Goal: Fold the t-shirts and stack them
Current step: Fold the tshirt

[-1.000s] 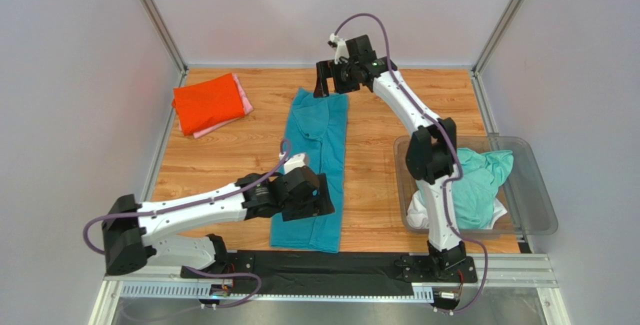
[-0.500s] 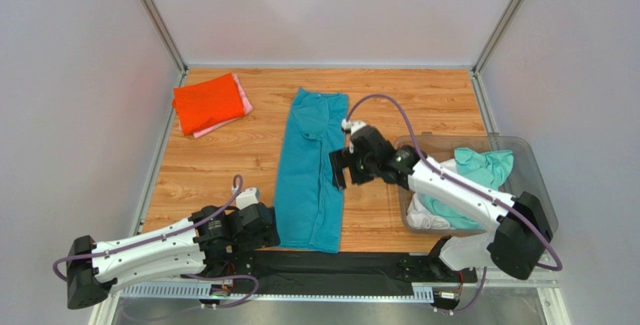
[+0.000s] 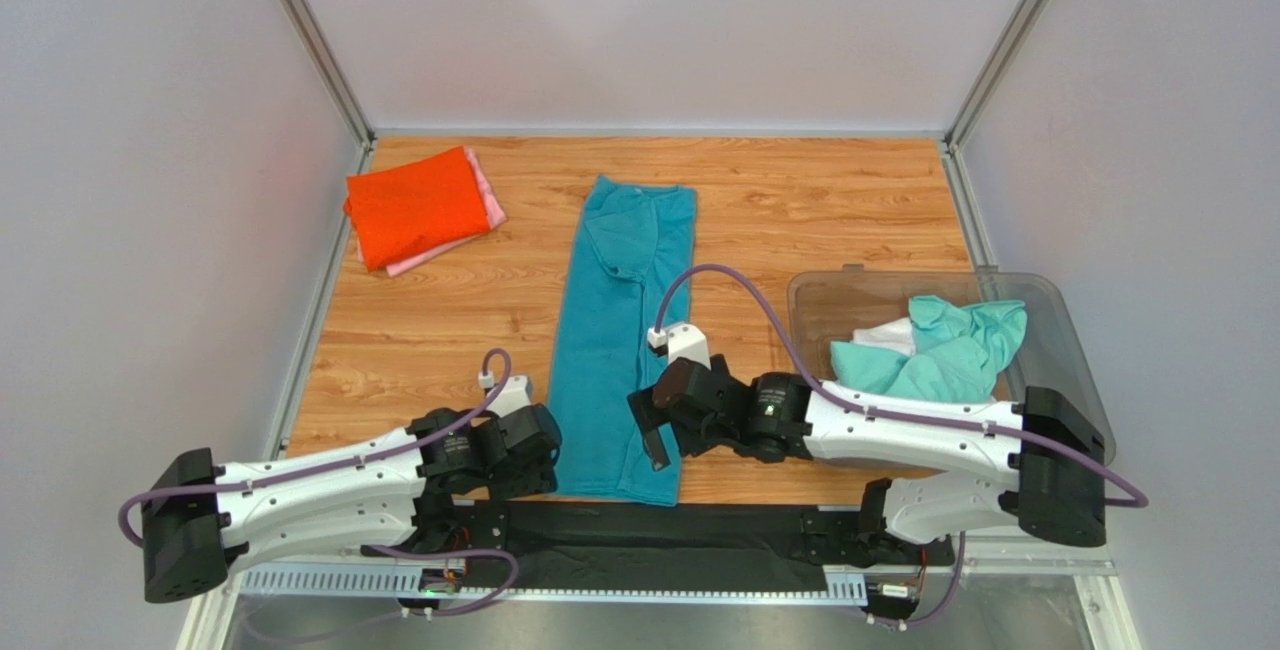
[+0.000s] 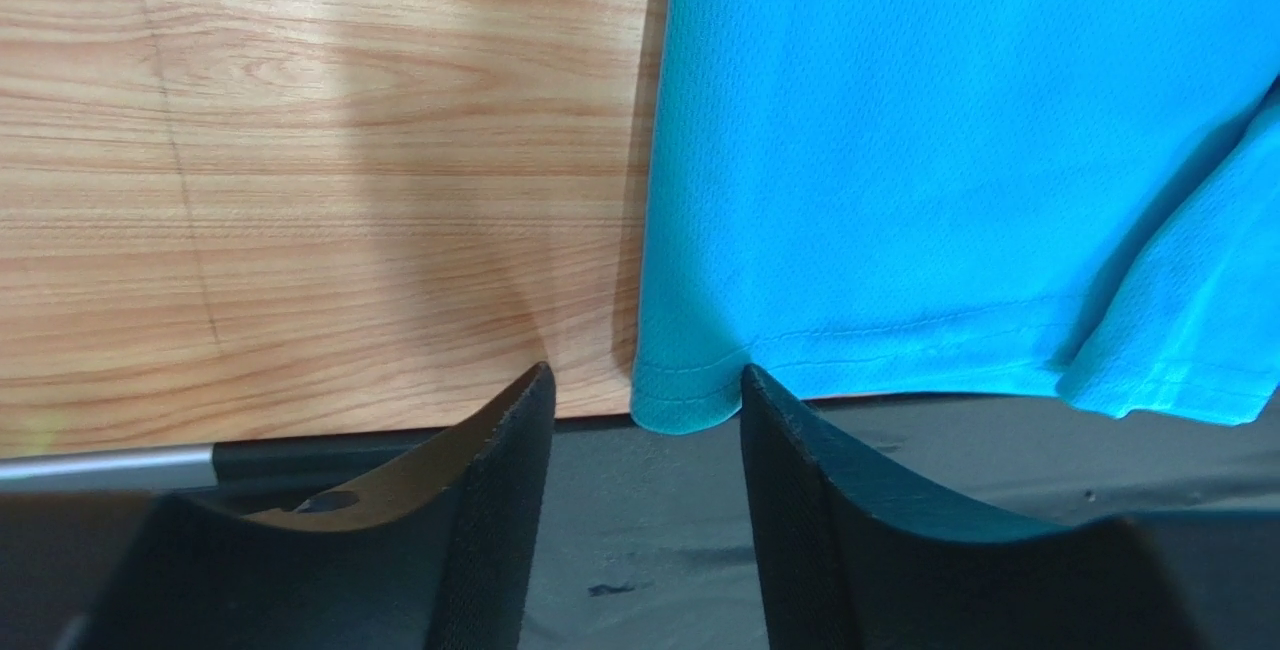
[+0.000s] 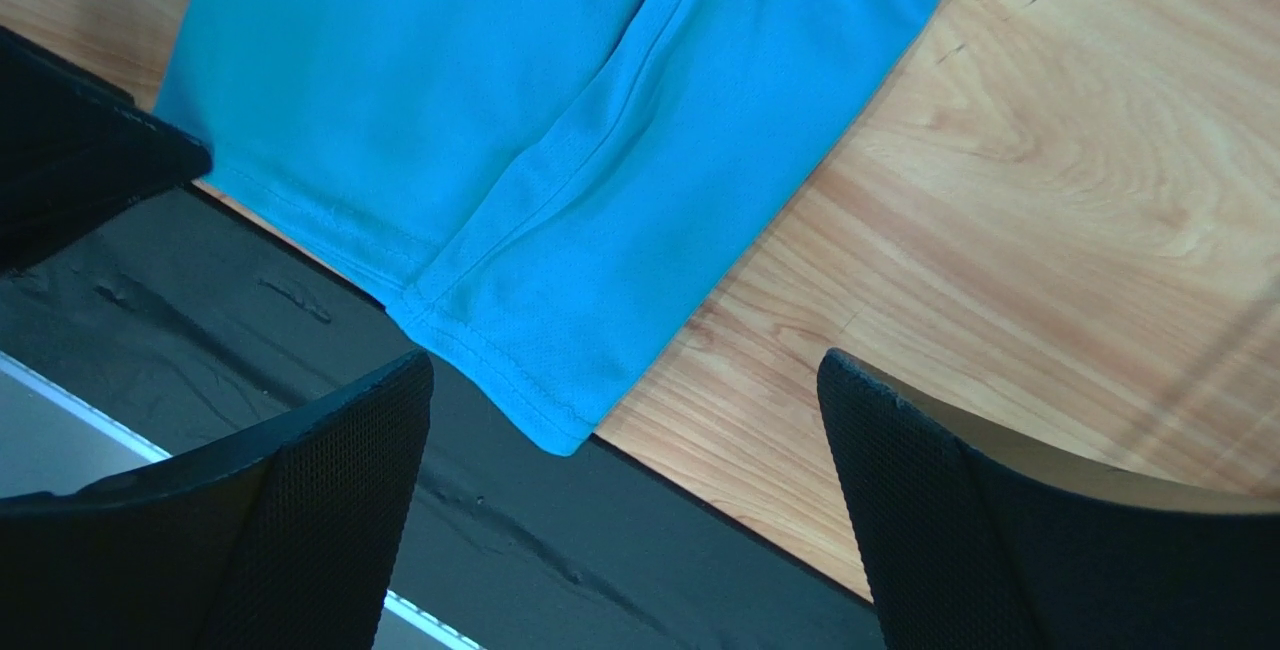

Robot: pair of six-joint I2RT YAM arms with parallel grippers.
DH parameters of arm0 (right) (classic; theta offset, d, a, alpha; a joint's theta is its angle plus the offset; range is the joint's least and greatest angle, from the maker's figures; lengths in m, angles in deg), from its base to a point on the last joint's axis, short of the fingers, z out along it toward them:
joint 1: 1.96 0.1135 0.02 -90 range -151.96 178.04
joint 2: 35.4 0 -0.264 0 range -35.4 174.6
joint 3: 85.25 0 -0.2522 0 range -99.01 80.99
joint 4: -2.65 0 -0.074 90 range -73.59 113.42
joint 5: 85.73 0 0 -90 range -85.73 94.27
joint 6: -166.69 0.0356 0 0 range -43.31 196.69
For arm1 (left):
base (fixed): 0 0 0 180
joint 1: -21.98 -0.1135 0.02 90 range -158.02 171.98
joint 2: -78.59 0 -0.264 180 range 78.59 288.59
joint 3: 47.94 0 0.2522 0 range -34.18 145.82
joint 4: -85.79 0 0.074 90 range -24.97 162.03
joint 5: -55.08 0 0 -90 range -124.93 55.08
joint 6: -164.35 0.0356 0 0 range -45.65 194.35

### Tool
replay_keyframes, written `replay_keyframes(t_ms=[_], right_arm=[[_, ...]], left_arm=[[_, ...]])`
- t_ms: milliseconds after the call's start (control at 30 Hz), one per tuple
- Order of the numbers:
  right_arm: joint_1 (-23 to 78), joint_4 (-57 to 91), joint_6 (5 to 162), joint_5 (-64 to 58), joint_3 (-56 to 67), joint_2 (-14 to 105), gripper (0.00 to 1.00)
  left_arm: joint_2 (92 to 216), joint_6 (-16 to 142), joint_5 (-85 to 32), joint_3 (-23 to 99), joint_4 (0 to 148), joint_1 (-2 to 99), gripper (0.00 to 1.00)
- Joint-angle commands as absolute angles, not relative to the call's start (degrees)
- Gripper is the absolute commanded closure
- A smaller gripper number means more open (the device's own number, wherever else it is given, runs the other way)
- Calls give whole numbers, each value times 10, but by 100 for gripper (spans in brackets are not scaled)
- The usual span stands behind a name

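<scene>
A teal t-shirt (image 3: 624,335) lies folded into a long strip down the middle of the wooden table, its hem at the near edge. My left gripper (image 3: 534,458) is open and low at the hem's left corner. In the left wrist view that corner (image 4: 684,398) sits between the tips of the open left gripper (image 4: 646,376). My right gripper (image 3: 651,436) is open wide over the hem's right corner. The right wrist view shows that corner (image 5: 556,410) between the spread tips of the right gripper (image 5: 624,380). An orange-red shirt (image 3: 413,205) lies folded on a pink one (image 3: 484,193) at the back left.
A clear plastic bin (image 3: 1074,410) at the right holds a mint-green shirt (image 3: 939,350) and a white one (image 3: 890,335). A black mat (image 3: 721,530) runs along the near edge under the shirt's hem. Grey walls close in the table.
My right arm has swung from the shirt's far end back to the near right hem corner. My left arm has pulled off the shirt and settled at the near left hem corner.
</scene>
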State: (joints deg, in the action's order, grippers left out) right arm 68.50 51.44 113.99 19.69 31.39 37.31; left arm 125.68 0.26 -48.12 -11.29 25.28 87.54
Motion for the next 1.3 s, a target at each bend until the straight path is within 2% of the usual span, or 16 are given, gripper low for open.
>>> replay_keyframes(t_ms=[0, 167, 367, 667, 700, 867, 900, 1000, 1100, 1267], right_arm=[[712, 511, 1186, 243, 318, 385, 0], [748, 501, 1211, 231, 340, 390, 0], [781, 457, 1248, 200, 377, 392, 2], [787, 401, 1273, 159, 416, 427, 19], [788, 399, 1275, 157, 419, 430, 26], [790, 379, 1287, 145, 434, 448, 38], [790, 379, 1292, 145, 435, 449, 50], [797, 380, 1302, 152, 438, 448, 68], [806, 379, 1307, 159, 440, 445, 79], [832, 392, 1322, 167, 435, 440, 88]], left_arm=[[1266, 2, -491, -128, 290, 876, 49], [1275, 7, -480, -142, 326, 876, 67], [1289, 3, -471, -149, 329, 875, 99], [1272, 1, -456, -165, 328, 875, 100], [1269, 1, -455, -167, 328, 875, 100], [1264, -1, -439, -169, 328, 875, 100], [1261, 0, -436, -169, 329, 875, 100], [1251, 4, -414, -169, 326, 875, 100], [1233, 5, -406, -170, 317, 875, 100], [1191, 6, -388, -176, 304, 875, 100]])
